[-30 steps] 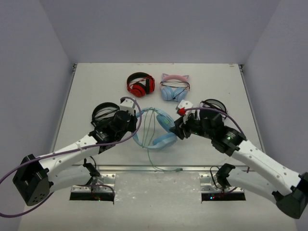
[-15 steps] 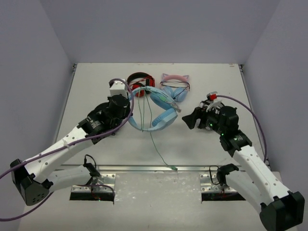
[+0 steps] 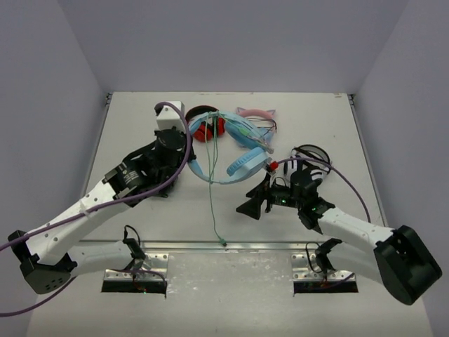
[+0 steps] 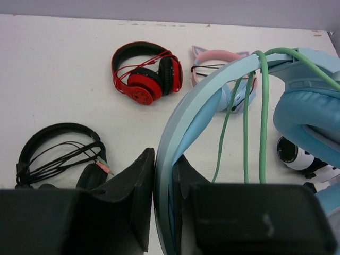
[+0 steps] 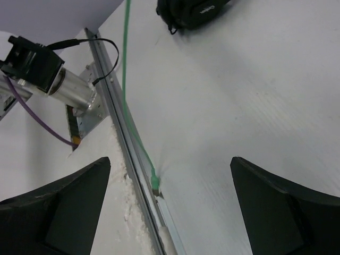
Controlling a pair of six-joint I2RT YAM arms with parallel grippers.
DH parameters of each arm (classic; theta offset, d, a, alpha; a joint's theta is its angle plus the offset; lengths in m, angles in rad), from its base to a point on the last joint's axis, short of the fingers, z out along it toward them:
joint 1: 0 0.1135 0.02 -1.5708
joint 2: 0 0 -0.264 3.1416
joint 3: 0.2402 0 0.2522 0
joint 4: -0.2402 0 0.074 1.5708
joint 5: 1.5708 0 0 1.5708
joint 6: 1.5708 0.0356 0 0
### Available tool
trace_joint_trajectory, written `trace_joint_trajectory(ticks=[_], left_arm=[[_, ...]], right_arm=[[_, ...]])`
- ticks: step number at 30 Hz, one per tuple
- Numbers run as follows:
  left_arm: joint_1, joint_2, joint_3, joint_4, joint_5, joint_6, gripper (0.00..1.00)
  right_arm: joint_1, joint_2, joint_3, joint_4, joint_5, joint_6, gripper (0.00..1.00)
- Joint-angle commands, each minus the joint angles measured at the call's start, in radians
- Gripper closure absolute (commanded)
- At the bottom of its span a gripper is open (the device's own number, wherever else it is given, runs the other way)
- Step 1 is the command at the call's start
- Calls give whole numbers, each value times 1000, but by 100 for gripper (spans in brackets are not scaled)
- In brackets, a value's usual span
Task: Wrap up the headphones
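Note:
The light-blue headphones [image 3: 242, 165] hang tilted in the air over the table's middle, held by the headband [image 4: 183, 119]. My left gripper [image 3: 189, 156] is shut on that headband, which runs between its fingers in the left wrist view [image 4: 163, 178]. The mint-green cable [image 3: 212, 189] loops over the band [image 4: 264, 117] and hangs down to the front edge. Its plug [image 3: 222, 243] lies by the metal rail [image 5: 155, 183]. My right gripper [image 3: 252, 201] is open and empty, low over the table to the right of the cable [image 5: 170, 207].
Red headphones [image 3: 205, 130] and the pink cat-ear pair [image 3: 258, 115] lie at the back, partly behind the lifted headphones. A white pair with a black headband [image 3: 313, 154] lies right of centre, and a black pair [image 4: 56, 154] lies beneath my left arm. The metal rail [image 3: 182, 245] runs along the front edge.
My left gripper has carried the headphones up and toward the back. My right arm has dropped low toward the front edge and turned toward the cable's end. The plug has slid left.

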Motion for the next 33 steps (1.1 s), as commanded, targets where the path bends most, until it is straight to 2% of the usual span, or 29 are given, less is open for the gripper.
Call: trace_joint_trajectory(ticks=[1, 3, 6, 20, 23, 27, 28, 31, 33], left_arm=[[-12, 10, 67, 69, -51, -73, 100], [-15, 20, 84, 52, -56, -90, 100], [-16, 21, 87, 44, -76, -107, 100], [-16, 10, 84, 41, -114, -133, 100], [-16, 4, 75, 51, -114, -136, 100], [-16, 7, 76, 45, -134, -127, 100], [-16, 9, 78, 43, -141, -124, 100], [-16, 7, 76, 38, -163, -121, 100], [-16, 6, 71, 40, -180, -126, 100]], right_arm=[[60, 93, -48, 304, 36, -19, 5], [84, 171, -82, 463, 52, 10, 5], [140, 289, -69, 574, 81, 13, 6], [324, 717, 82, 909, 114, 104, 16], [330, 813, 111, 1027, 95, 165, 26], [353, 838, 113, 1053, 124, 165, 67], [356, 835, 94, 1052, 133, 153, 89], [358, 804, 30, 1102, 167, 157, 99], [358, 763, -8, 1119, 200, 161, 99]])
